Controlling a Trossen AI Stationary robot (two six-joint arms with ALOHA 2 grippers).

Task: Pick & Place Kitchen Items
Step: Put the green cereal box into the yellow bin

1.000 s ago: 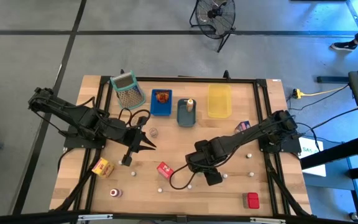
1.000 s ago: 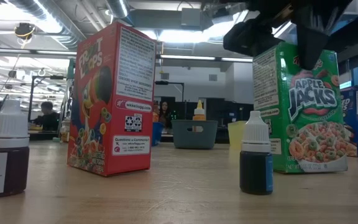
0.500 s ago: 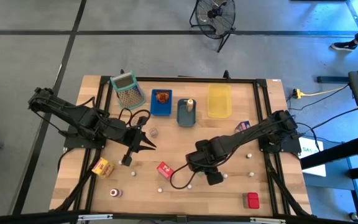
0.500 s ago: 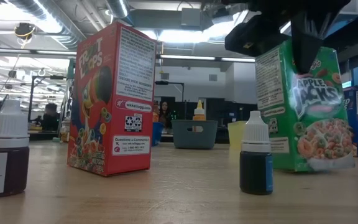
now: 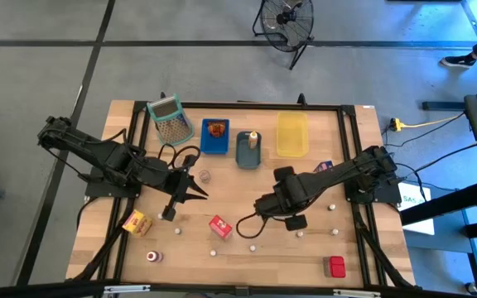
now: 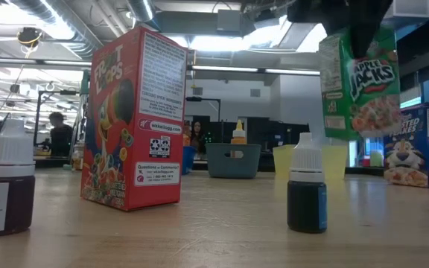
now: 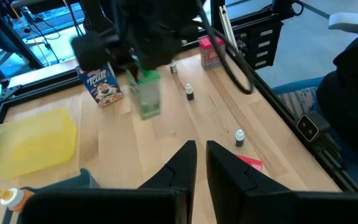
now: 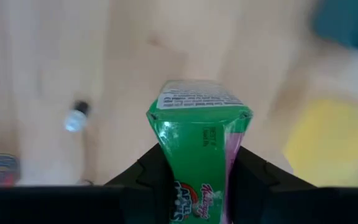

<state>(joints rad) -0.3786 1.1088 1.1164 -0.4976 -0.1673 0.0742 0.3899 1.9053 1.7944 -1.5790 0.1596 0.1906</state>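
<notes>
My right gripper (image 5: 273,201) hangs over the middle of the table, shut on a green cereal carton (image 6: 360,82) that is clear of the table. A red carton (image 6: 132,119) stands on its bottom end nearer the front edge. A blue carton (image 6: 421,145) stands toward the right. A dark blue white-capped bottle (image 6: 307,186) stands upright below the green carton, and a dark one (image 6: 4,186) stands at the left. A yellow-orange carton (image 5: 135,222) lies left of the red carton (image 5: 219,225). My left gripper (image 7: 201,158) waits shut at left centre, touching nothing. My right gripper pinches the green carton between its two fingers (image 8: 157,168), one on each broad face near the carton's top end (image 8: 197,146). The fingers come from above, pointing down. The carton hangs below them, slightly tilted and lifted clear of the table.
Along the far edge sit a mesh basket (image 5: 170,120), a blue tray (image 5: 214,136), a grey tray (image 5: 248,149) with a bottle in it, and a yellow tray (image 5: 291,134). A red item (image 5: 335,266) lies near the front right corner. Small bottles dot the front half.
My right gripper has risen and moved toward the table's far right, carrying the green carton. The carton stood on the table a second ago; now it hangs clear above it, slightly tilted.
</notes>
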